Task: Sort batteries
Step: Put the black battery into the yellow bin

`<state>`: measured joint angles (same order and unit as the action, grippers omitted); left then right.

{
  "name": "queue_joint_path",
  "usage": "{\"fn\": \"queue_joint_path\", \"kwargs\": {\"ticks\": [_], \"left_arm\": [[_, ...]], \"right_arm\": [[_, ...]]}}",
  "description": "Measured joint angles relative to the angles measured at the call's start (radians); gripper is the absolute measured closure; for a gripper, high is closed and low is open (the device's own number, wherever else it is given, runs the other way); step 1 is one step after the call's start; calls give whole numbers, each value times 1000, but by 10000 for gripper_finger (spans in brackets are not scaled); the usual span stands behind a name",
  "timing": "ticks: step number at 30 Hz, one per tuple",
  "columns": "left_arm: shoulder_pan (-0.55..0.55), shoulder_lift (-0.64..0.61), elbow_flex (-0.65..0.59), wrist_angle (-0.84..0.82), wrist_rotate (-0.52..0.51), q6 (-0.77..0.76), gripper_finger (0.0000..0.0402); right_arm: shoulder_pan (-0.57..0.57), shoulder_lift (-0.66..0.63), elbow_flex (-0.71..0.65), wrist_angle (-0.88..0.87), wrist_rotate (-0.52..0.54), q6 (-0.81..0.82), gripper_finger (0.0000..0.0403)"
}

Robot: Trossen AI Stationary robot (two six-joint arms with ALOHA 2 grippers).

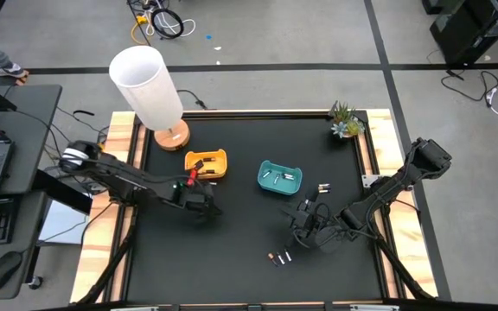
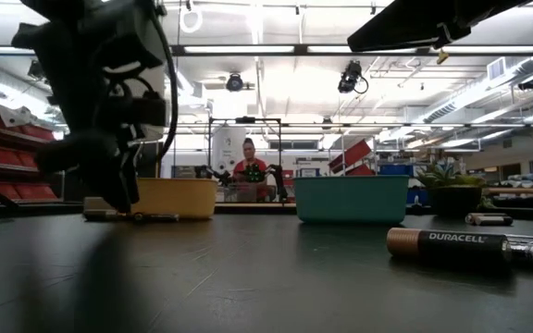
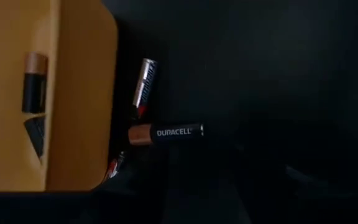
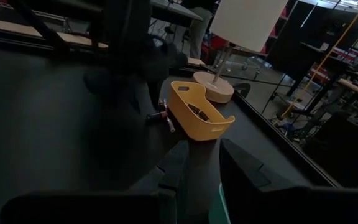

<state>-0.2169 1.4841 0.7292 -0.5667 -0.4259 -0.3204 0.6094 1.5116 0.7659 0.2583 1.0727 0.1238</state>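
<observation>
Item, lamp (image 1: 150, 91): white shade on a round wooden base, far-left corner of the black table (image 1: 232, 268); plays no part in the sorting. Item, left gripper (image 1: 199, 204): low over the table just in front of the yellow tray (image 1: 207, 164); whether its fingers are open or shut cannot be told, and nothing is seen held. Item, yellow tray: left of centre, toward the far edge; it holds at least one dark copper-ended battery (image 3: 34, 83), so it probably collects that kind. Item, three batteries outside the tray: one copper-ended, marked Duracell (image 3: 165, 132), and two silver-and-red (image 3: 144, 87), all lying on the table against the tray's outer wall, probably dropped short and still to be sorted. Item, teal tray (image 1: 280, 178): centre of the table, with several pale batteries (image 1: 277, 178) inside, likely the bin for that kind. Item, loose batteries (image 1: 278, 257): a small cluster near the front edge, right of centre, with one or two more (image 1: 323, 187) just right of the teal tray; all unsorted. Item, right gripper (image 1: 305, 226): high over the table between those two groups; fingers close together, grip not discernible. Item, small potted plant (image 1: 345, 120): far-right corner, decorative only.
</observation>
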Motion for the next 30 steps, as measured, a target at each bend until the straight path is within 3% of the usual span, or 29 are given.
{"fn": "queue_joint_path", "kwargs": {"ticks": [7, 11, 24, 27, 30], "left_arm": [[-1, 29, 0, -1, -31, 164, 220], [-1, 29, 0, -1, -44, 176, 220], [21, 29, 0, 30, 136, -568, 220], [19, 29, 0, 42, 116, -733, 220], [13, 29, 0, 42, 20, -871, 220]], "right_arm": [[-5, 0, -6, 2, -1, -1, 325], [-6, 0, -6, 2, -1, -3, 325], [-58, 0, -7, 69, -32, -84, 325], [-81, 0, -7, 53, -101, -105, 325], [-100, 0, -19, 25, -204, -113, 325]]}}
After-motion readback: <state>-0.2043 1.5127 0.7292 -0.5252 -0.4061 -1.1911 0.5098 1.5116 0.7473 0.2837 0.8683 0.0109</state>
